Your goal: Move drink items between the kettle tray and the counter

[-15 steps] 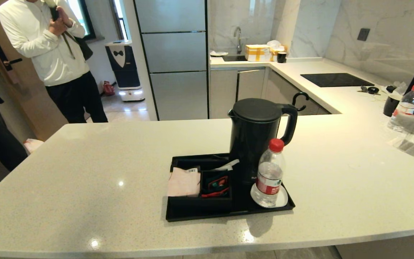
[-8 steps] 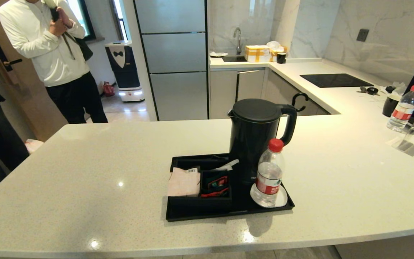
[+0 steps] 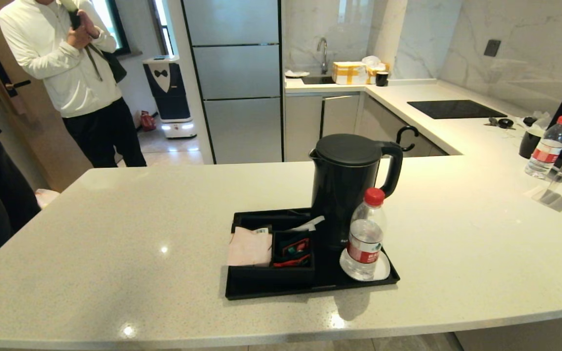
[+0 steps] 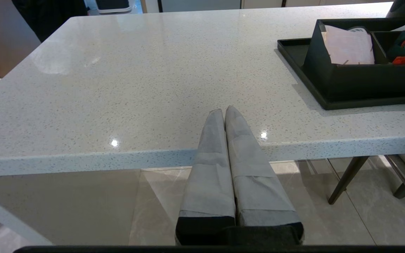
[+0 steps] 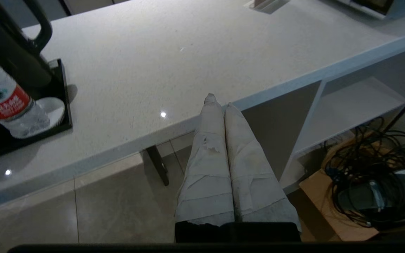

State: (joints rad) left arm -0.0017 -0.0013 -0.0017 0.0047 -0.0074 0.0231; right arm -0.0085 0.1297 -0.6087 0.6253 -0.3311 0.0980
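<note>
Kettle stands on tray.

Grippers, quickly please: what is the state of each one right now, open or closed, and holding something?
Left gripper: closed, holding nothing, at the counter edge.
Right gripper: closed, holding nothing, at the counter edge.

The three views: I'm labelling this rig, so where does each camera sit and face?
Head: up high, looking down at the kettle on the tray; no arms show.
Left wrist: behind the shut left claw, at the counter edge.
Right wrist: behind the shut right claw.
All three share the tray; head and right wrist share the water bottle.
</note>
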